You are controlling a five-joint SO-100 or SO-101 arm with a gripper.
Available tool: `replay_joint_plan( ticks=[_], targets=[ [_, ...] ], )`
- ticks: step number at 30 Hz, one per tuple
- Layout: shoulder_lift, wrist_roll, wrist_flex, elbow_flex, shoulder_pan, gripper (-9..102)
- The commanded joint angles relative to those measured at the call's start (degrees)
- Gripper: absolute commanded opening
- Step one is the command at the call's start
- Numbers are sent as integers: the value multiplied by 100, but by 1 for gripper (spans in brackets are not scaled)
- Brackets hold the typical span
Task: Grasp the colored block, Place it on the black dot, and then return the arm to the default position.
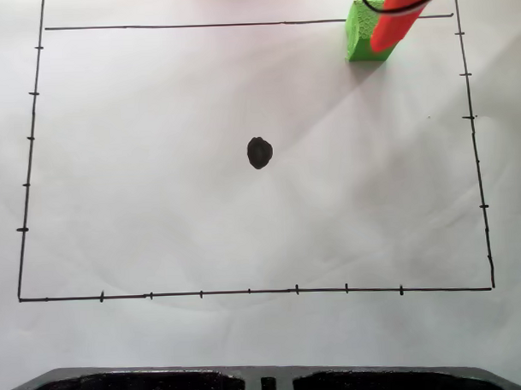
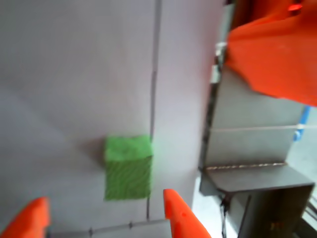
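Green colored block [image 1: 364, 33] sits at the paper's top-right corner in the fixed view, well away from the black dot [image 1: 259, 152]. Wrist view: gripper [image 2: 106, 218] spread wide around the cube; an off-centre close could nudge it aside.

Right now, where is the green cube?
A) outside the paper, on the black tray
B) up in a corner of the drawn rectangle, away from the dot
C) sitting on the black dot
B: in the fixed view the green cube sits at the rectangle's top right corner, while the black dot lies bare mid-sheet.
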Motion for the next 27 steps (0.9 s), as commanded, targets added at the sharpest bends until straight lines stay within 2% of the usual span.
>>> replay_joint_plan(
  ticks=[1,14,27],
  targets=[
    [-53,70,70,-246,-79,34],
    [-650,176,-26,-220,-360,40],
    [-1354,141,-624,-167,-378,42]
  ],
)
